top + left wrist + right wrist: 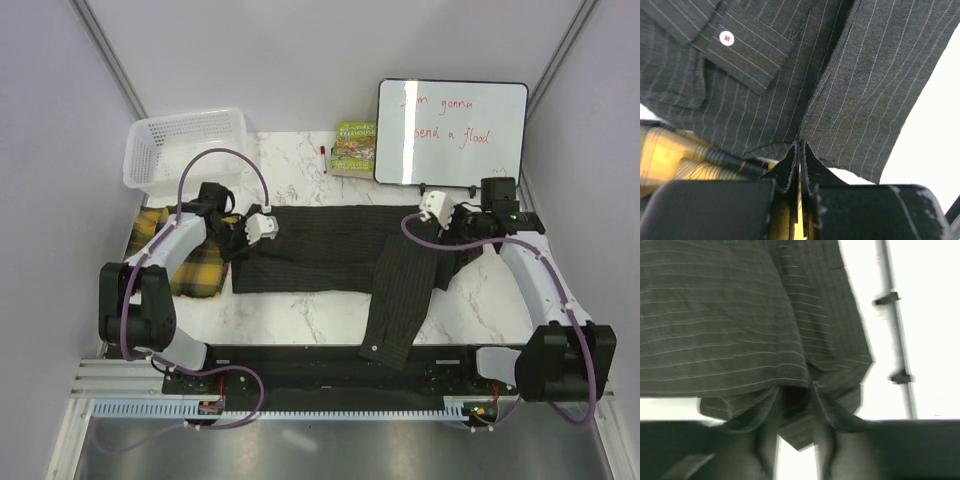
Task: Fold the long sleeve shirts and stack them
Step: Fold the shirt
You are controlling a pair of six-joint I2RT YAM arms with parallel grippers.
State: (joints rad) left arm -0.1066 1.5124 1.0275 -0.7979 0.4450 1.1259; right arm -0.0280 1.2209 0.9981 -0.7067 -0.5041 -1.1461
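The dark pinstriped long sleeve shirt [320,245] lies spread across the middle of the table, one sleeve [392,320] trailing toward the near edge. My left gripper [262,225] sits at its left end. In the left wrist view this gripper [800,147] is shut on a pinch of the striped cloth [865,90], a buttoned cuff [740,50] ahead. My right gripper [437,208] is at the shirt's right end. Its fingers stand apart in the right wrist view [795,395], loose pinstriped cloth [730,330] draped between them. The yellow plaid shirt [190,265] lies bunched at the left, partly under the left arm.
A white mesh basket [185,145] stands at the back left. A book [354,147] and a whiteboard [451,132] with red writing are at the back. The marble tabletop [300,310] shows in front of the shirt.
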